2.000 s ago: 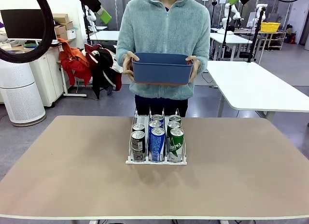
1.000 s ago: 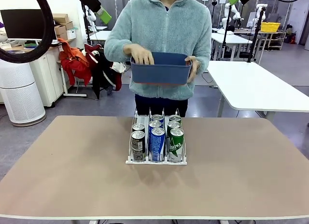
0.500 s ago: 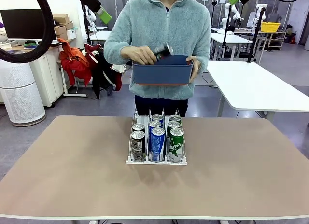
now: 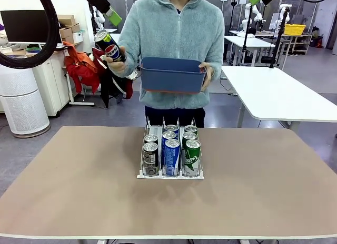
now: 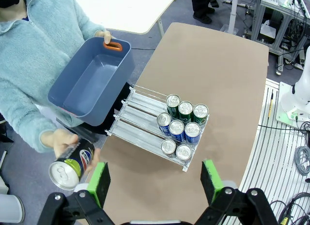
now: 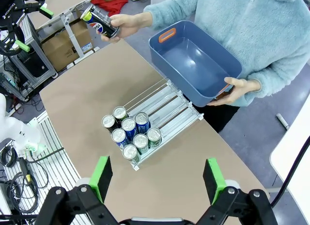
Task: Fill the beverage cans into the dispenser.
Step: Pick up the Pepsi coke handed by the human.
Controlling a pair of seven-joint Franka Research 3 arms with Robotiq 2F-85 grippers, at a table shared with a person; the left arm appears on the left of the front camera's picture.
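The dispenser (image 4: pixel 142 175) stands at the middle of the brown table, with several beverage cans (image 4: pixel 171 150) packed at its front end: dark, blue and green. Behind it a person holds an empty blue bin (image 4: pixel 172 74) in one hand and lifts a dark can (image 4: pixel 109 48) in the other, off to picture left. From above, the left wrist view shows the dispenser (image 5: pixel 138 120), that can (image 5: pixel 72 164) and my left gripper (image 5: pixel 155 179), open and empty. My right gripper (image 6: pixel 157 174) also hangs open high off to picture right.
The brown table (image 4: pixel 79 191) has wide bare areas on both sides of the rack. A white table (image 4: pixel 279 91) stands behind at the right. A white cylinder (image 4: pixel 23 102) and a chair with clothes (image 4: pixel 100 70) stand behind at the left.
The person reached into the bin, took out a dark can and lifted it up to picture left. The bin now rests in one hand. Both grippers stayed still.
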